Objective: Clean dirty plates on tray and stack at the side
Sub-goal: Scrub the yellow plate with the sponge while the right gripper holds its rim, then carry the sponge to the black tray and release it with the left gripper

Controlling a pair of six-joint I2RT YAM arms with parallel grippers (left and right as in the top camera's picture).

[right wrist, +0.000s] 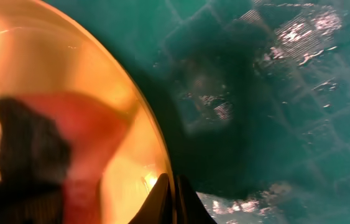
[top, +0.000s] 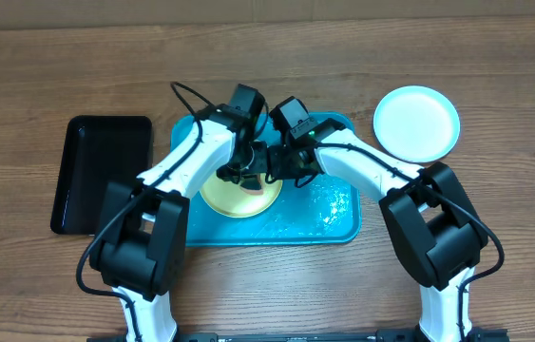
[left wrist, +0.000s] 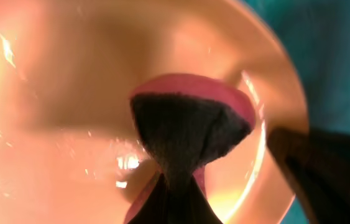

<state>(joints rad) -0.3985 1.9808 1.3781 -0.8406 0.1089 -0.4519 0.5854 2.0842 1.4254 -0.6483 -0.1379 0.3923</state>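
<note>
Nearest the left wrist lens, a sponge [left wrist: 187, 130], pink with a dark face, is pinched at its lower end by the left jaws, which are closed tight on it. It sits over the inside of the yellow plate [left wrist: 69, 93], close to the rim at 3 o'clock in that view. We cannot tell whether it presses on the surface.

From the right wrist, we see the right jaws fully closed, their tips at the yellow plate's rim at 6 o'clock in the picture. Whether the rim is caught between them we cannot tell. The sponge shows across the plate at 9 o'clock.

From overhead, the yellow plate lies on the tray [top: 338, 223], a little toward 9 o'clock from its middle. Both arms meet above the plate's 2 o'clock edge. The tray floor glistens at 3 o'clock of the plate. 1 white plate [top: 416, 122] rests on the bench [top: 495, 57] at 2 o'clock of the tray, off it. A black tray [top: 101, 171] lies at 9 o'clock, just beside the tray.
</note>
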